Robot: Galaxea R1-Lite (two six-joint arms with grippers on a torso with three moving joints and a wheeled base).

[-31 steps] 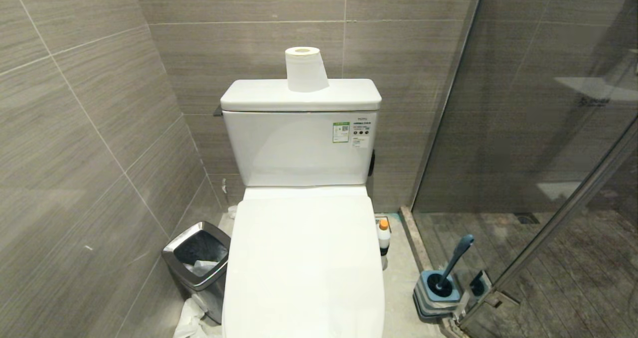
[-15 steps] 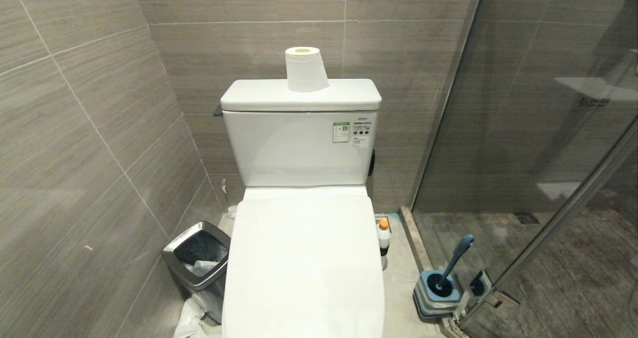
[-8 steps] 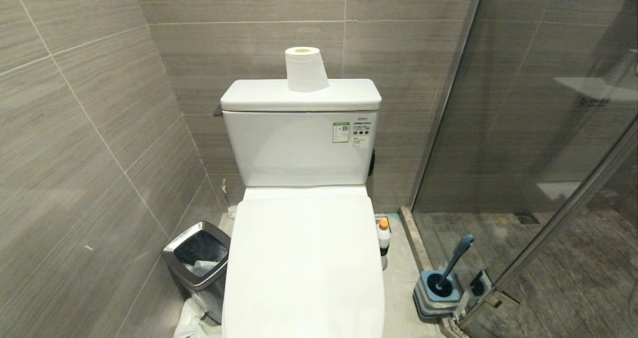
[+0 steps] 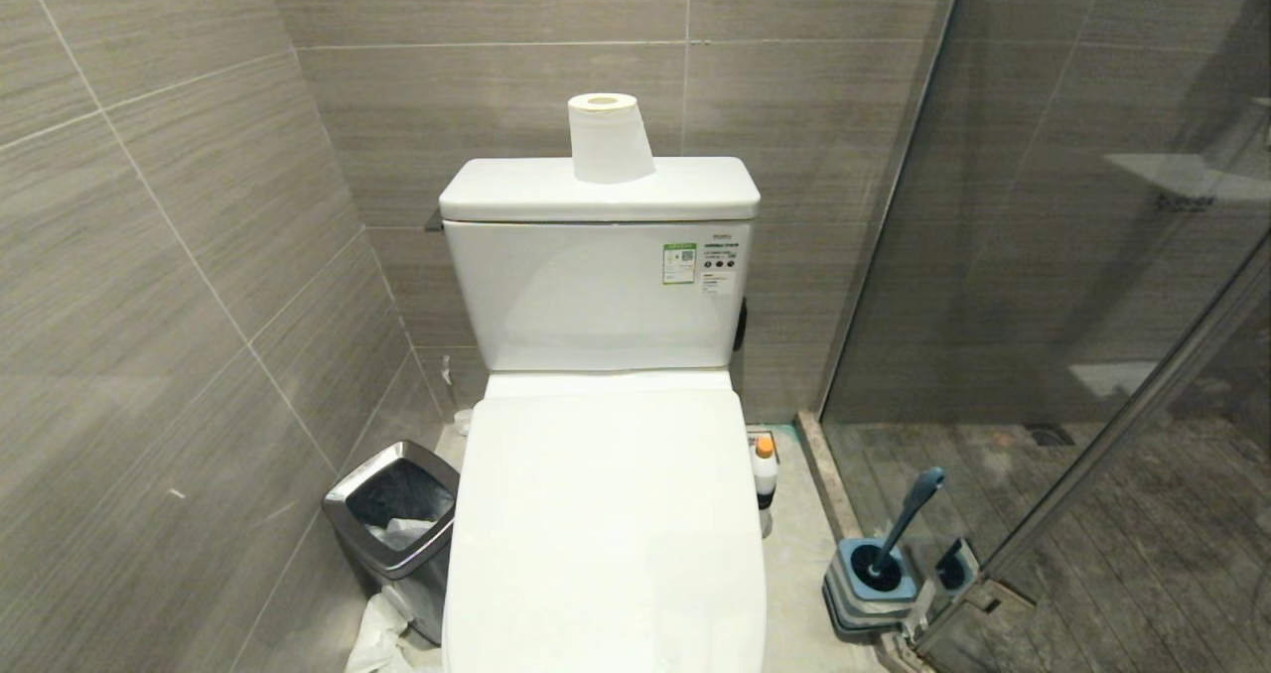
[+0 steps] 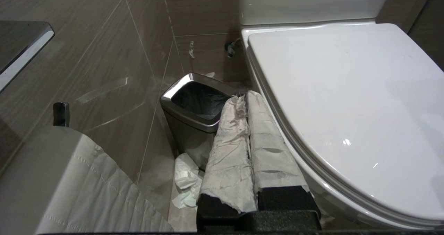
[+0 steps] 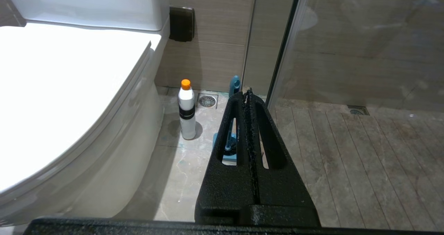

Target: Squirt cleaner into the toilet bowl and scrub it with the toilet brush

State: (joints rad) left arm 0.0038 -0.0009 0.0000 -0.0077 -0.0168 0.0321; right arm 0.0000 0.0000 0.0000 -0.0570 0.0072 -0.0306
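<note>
Head view shows the toilet bowl with its lid down, the cleaner upright on the floor just beside it and the toilet brush parked in its base, probably for easy reach, while both end effectors hang pressed together, empty.

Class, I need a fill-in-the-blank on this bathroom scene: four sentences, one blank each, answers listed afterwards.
1. The toilet lid is ____.
2. The cleaner has an ____ cap.
3. The toilet brush stands in its ____ by the glass shower door.
4. The paper roll sits on top of the ____.

Answers: closed; orange; base; tank
</note>
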